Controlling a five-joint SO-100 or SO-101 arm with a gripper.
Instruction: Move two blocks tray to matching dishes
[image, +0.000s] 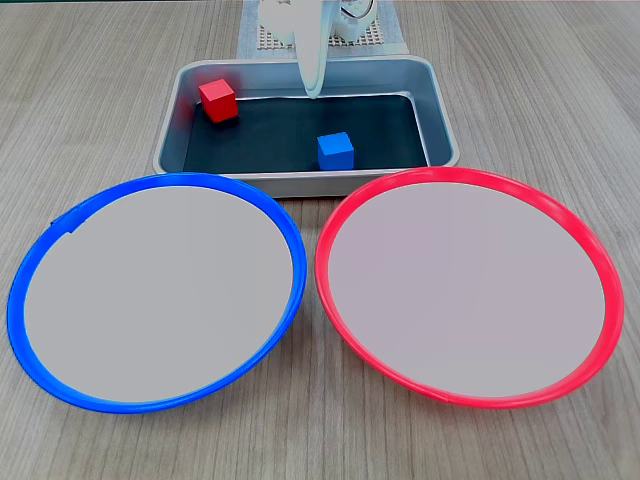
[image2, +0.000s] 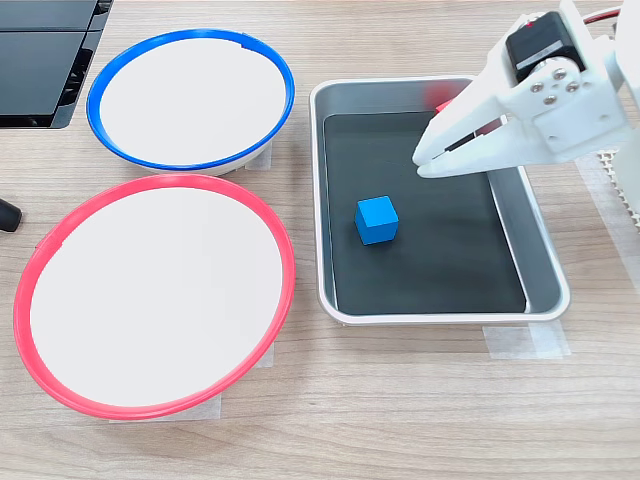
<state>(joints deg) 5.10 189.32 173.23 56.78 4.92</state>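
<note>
While the white pincer (image2: 428, 160) hangs over the tray (image2: 540, 255), we see its two fingers drawn close together at the tips with only a thin dark slit between them, and nothing is held. In a fixed view from the front, the pincer (image: 313, 90) appears as one pale tapering blade pointing down at the tray's far wall, and there we cannot tell its fingers apart; the arm above it is cut off by the top edge.

We find the blue block (image2: 377, 220) resting on the tray's dark bottom, near the long side that faces the dishes; the front view shows the same blue block (image: 336, 152) close to the tray's (image: 300, 182) near rim. The red block (image: 218, 101) sits in the tray's far left corner in that view. From the other fixed view, the red block (image2: 441, 101) is mostly hidden behind the pincer, showing only as a small red sliver.

Both dishes sit on the wooden bench (image: 560, 100) just beside the tray. The blue-rimmed dish (image: 150, 290) and the red-rimmed dish (image: 470, 285) almost touch, and both hold nothing. A dark object (image2: 40, 60) at one bench corner is cut off and hard to identify.
</note>
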